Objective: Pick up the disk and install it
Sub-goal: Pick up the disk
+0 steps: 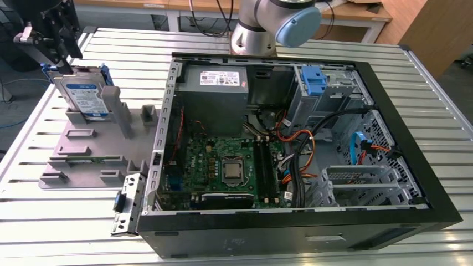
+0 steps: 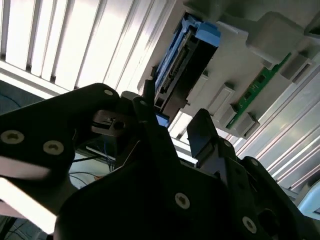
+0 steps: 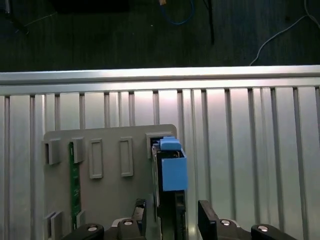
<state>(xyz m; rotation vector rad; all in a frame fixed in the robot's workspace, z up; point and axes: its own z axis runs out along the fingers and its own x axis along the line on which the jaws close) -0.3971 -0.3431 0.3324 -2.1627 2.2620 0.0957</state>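
Note:
The disk (image 1: 83,95) stands upright on edge in a slot of the grey fixture (image 1: 88,144), at the exterior view's left, beside the open computer case (image 1: 296,138). Its blue-and-white label faces the camera, with blue rails on its sides. My gripper (image 1: 63,52) hangs just above the disk's top edge. In both wrist views the disk (image 3: 167,170) (image 2: 175,65) lies between my black fingers (image 3: 206,216), which stand apart on either side of it. The gripper (image 3: 172,212) (image 2: 172,112) is open and not closed on the disk.
The case holds a motherboard (image 1: 221,166), a grey power-supply box (image 1: 214,83), a blue latch piece (image 1: 314,80), cables and a drive cage (image 1: 369,183). A green memory stick (image 3: 75,177) sits in the fixture. The slatted metal table (image 1: 44,221) ends near the fixture; the arm's base (image 1: 255,33) stands behind the case.

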